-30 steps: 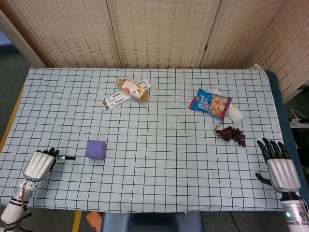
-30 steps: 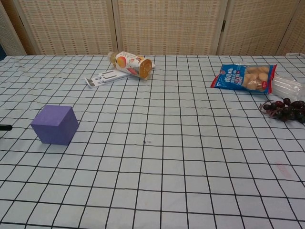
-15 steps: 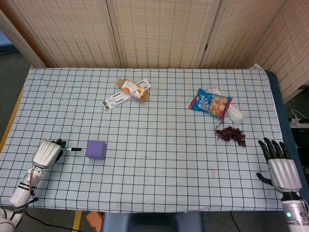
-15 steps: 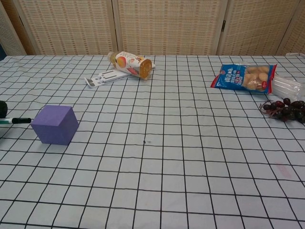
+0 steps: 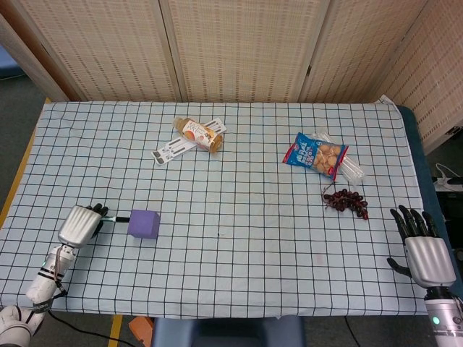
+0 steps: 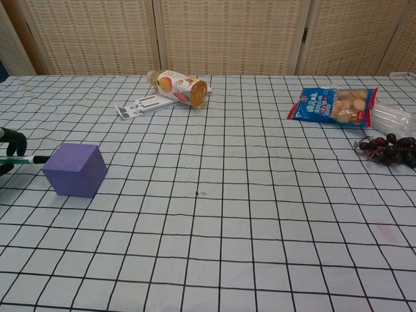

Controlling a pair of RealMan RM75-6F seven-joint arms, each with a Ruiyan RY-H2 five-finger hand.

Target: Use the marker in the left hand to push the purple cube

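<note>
**Marker tip reaches the purple cube**

Compared with a second ago, the left hand [image 5: 82, 224] has moved rightward along the table [image 5: 239, 282], bringing the marker [image 5: 116, 219] from well short of the purple cube [image 5: 144, 224] to its left face; the black tip now appears to touch it. The cube itself sits where it was, near the table's front-left, a matte lavender block with soft edges, lying flat on the checked cloth. The left hand's fingers are curled around the marker's barrel. Far right, the right hand [image 5: 427, 254] hovers above the table edge, fingers spread, holding nothing.
</note>
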